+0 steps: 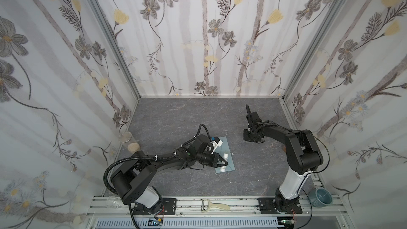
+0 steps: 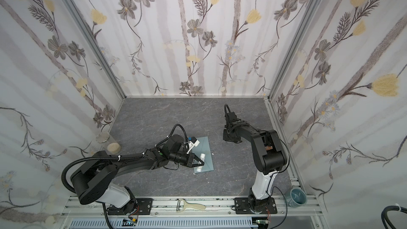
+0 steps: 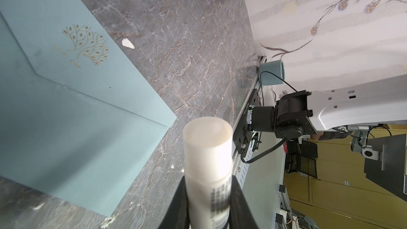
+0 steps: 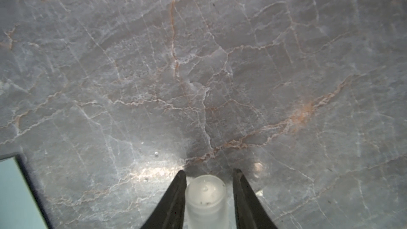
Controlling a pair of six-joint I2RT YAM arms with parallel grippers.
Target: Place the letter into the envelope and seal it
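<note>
- The flat blue-grey paper envelope with a gold tree print lies on the grey stone-look table, near the middle.
- The letter does not show in any view. It may be inside the envelope, but I cannot tell.
- The left pincer hangs over the envelope. It is squeezed tight on a white glue stick with its cap off.
- The right pincer is well apart, to the right and a bit farther back. Its jaws are partway apart around a small clear plastic cap. A thin gap seems to show on one side, but the cap is gripped, clear of the table.
- Nothing holds the envelope down. I think the sticky glue could drag or lift the thin paper.
- Glue could smear the table if the stick misses the flap.
- The cap could drop and roll if the jaws loosen.
</note>
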